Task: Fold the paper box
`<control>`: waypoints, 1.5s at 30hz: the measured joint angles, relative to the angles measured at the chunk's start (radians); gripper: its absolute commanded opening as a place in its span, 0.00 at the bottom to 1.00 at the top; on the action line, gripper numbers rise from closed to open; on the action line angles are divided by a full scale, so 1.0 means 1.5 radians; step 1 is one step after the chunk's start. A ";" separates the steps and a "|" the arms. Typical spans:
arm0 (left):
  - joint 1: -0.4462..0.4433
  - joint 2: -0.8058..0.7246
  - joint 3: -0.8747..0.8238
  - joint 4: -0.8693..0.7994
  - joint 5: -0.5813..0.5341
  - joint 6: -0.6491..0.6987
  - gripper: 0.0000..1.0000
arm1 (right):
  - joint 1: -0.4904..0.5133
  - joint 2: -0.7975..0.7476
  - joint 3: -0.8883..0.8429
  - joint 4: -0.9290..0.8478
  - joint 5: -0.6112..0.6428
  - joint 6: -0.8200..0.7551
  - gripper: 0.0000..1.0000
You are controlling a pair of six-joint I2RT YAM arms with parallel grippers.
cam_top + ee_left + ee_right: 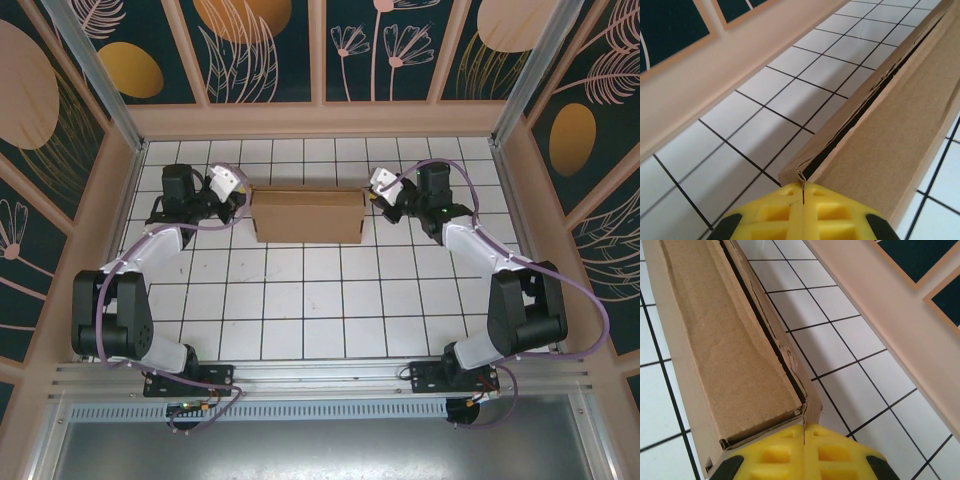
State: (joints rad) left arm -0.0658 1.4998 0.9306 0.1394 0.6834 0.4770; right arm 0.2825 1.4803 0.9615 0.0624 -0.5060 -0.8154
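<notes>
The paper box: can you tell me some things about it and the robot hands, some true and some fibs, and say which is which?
1. The paper box lies on the white tiled table. True.
2. Both grippers are wide open. False: the left gripper and the right gripper are shut, each pinching a corner of the box.
3. The box sits right beside the arm bases. False: it lies far from them, toward the far wall.
4. The left gripper is at the box's left end and the right gripper at its right end. True.
</notes>
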 measured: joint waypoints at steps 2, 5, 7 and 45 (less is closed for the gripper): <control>-0.002 0.013 0.034 -0.028 -0.009 -0.035 0.00 | 0.014 0.000 0.000 0.003 0.025 0.028 0.00; -0.008 0.025 0.069 -0.052 -0.024 -0.090 0.00 | 0.038 0.000 0.000 0.005 0.079 0.074 0.00; -0.011 0.024 0.072 -0.059 -0.035 -0.122 0.00 | 0.054 0.000 0.004 -0.001 0.115 0.105 0.00; -0.058 0.022 0.142 -0.219 -0.152 -0.609 0.00 | 0.082 0.051 0.198 -0.264 0.211 0.682 0.00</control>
State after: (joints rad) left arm -0.1535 1.5330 1.1435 -0.1898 0.4553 -0.4362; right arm 0.4049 1.5574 1.2579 -0.3336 -0.1890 0.2073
